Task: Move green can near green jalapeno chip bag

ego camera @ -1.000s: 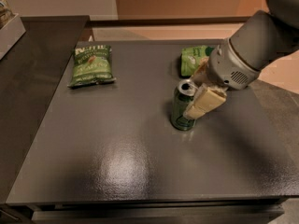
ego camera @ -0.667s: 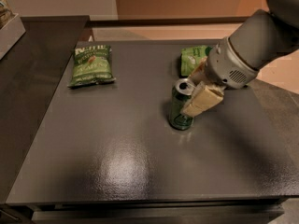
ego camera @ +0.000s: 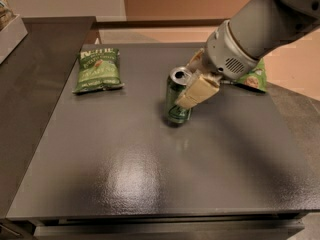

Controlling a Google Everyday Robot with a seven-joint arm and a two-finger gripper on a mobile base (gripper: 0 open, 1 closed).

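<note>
The green can [ego camera: 176, 100] is held just above the middle of the dark table [ego camera: 150, 174], tilted a little, its silver top showing. My gripper [ego camera: 187, 84] comes in from the right and is shut on the can, with one cream finger [ego camera: 199, 91] across the can's right side. The green jalapeno chip bag [ego camera: 98, 69], olive-green with white lettering, lies flat at the back left of the table, about two can-widths left of the can.
A brighter green bag [ego camera: 253, 77] lies at the back right, partly hidden by my arm. A darker counter [ego camera: 30, 89] adjoins the table on the left, with a pale box [ego camera: 11, 33] at its far corner. The table's front edge is near.
My gripper has carried the green can leftward and slightly farther back, closer to the jalapeno chip bag. The bags have not moved.
</note>
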